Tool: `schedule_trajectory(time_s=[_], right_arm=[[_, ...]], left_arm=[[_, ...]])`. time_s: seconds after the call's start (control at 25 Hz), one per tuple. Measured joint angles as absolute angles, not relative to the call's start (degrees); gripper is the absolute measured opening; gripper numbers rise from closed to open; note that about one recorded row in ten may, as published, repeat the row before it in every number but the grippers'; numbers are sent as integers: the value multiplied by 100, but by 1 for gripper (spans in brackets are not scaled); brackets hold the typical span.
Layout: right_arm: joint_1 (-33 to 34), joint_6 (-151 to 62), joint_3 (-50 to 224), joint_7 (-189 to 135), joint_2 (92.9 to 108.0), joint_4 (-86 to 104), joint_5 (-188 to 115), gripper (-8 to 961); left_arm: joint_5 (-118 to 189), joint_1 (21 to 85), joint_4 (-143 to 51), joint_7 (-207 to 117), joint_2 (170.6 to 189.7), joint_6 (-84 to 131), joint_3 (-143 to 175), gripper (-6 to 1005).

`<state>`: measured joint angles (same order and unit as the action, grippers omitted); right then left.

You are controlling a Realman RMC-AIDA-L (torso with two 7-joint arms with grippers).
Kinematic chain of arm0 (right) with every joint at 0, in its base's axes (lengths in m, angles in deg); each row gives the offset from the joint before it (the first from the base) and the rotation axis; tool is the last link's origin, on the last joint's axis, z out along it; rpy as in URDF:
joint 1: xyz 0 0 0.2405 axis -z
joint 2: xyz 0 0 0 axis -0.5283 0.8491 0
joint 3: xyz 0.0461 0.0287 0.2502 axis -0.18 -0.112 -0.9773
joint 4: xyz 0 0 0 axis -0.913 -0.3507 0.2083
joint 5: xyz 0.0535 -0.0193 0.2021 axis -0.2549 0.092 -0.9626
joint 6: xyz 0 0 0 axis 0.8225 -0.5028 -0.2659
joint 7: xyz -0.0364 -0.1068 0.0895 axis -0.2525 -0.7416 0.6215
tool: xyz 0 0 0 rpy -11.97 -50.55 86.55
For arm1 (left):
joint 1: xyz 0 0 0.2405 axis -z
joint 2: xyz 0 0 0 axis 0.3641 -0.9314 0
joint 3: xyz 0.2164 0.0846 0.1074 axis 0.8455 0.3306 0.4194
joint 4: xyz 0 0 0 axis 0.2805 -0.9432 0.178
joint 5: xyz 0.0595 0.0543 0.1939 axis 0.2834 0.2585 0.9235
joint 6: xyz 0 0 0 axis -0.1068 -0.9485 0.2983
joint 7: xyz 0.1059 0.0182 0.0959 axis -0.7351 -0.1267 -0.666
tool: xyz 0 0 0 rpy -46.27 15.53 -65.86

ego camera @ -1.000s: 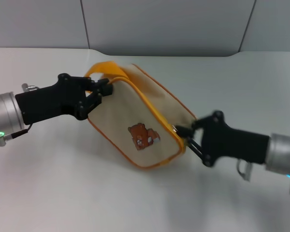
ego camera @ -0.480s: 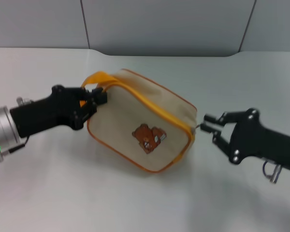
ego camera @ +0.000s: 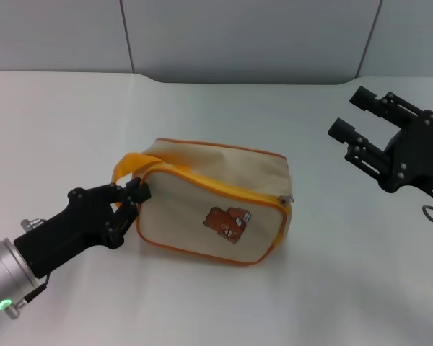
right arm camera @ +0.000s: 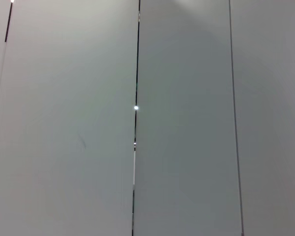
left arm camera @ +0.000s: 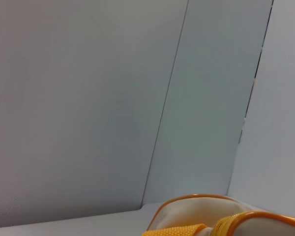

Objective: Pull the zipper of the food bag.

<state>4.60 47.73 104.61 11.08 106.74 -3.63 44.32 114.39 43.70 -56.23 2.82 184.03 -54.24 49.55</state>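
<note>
Status: food bag point(ego camera: 213, 213) sits on the desk point(ego camera: 72, 115), roughly centre, bear patch point(ego camera: 229, 222) facing me, yellow loop handle point(ego camera: 130, 164) at its left end.

My left claw point(ego camera: 130, 198) is low at that left end, right against the handle and bag corner. Fingers sit close together there, but I cannot tell whether they are pinching fabric or just resting on it. Left wrist view only shows the bag's orange-piped edge point(left arm camera: 206, 216) near the lens, no fingers.

My right claw point(ego camera: 359, 119) is up and off to the right, well apart from the bag, released, both fingers partly open, holding nothing. Right wrist view sees only wall panels.

Zipper point(ego camera: 284, 200) pull tab is at the bag's right end, on the orange band by the corner. Judgement: tab looks parked at the end of its run, so the pull itself seems done. Left to do, probably: let go on the left and retract. Cannot confirm from here whether the band is open or closed.
</note>
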Motion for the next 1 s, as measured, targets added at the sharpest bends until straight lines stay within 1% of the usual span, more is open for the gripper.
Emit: schedule_trajectory(time_s=[0.2,0.32,0.4,0.48,0.56,0.6,0.64,0.76,0.88,0.92,1.0], right_arm=[[472,4820,10477,1193,10646,-362,4450,673],[472,4835,10520,1287,10618,-365,4466,746],[494,4904,10617,1451,10550,-380,4473,795],[503,4924,10630,1485,10540,-388,4474,844],[517,4939,10639,1527,10532,-398,4475,843],[522,4938,10641,1531,10531,-404,4480,842],[522,4938,10641,1531,10531,-404,4480,842],[530,4967,10685,1567,10522,-425,4522,841],[521,5160,10904,1817,10478,-605,4792,841],[517,5252,10975,1910,10465,-692,4929,840],[488,5570,11136,2167,10420,-972,5407,840]], left_arm=[[11445,4386,-5607,267,18375,-5437,4968,89],[11475,4395,-5707,342,18370,-5473,5001,89],[11517,4387,-5900,589,18344,-5532,5026,105],[11544,4367,-5962,644,18317,-5578,5036,120],[11565,4323,-6028,702,18246,-5719,5062,136],[11583,4265,-6118,814,18131,-5912,5128,144],[11583,4265,-6118,814,18131,-5912,5128,152],[11798,4161,-6529,1236,17932,-6287,5280,175],[11998,4130,-6987,1710,17747,-6916,5333,372],[12076,4156,-7173,1881,17680,-7284,5386,423],[12427,4378,-7424,2139,17605,-7868,5514,524]])
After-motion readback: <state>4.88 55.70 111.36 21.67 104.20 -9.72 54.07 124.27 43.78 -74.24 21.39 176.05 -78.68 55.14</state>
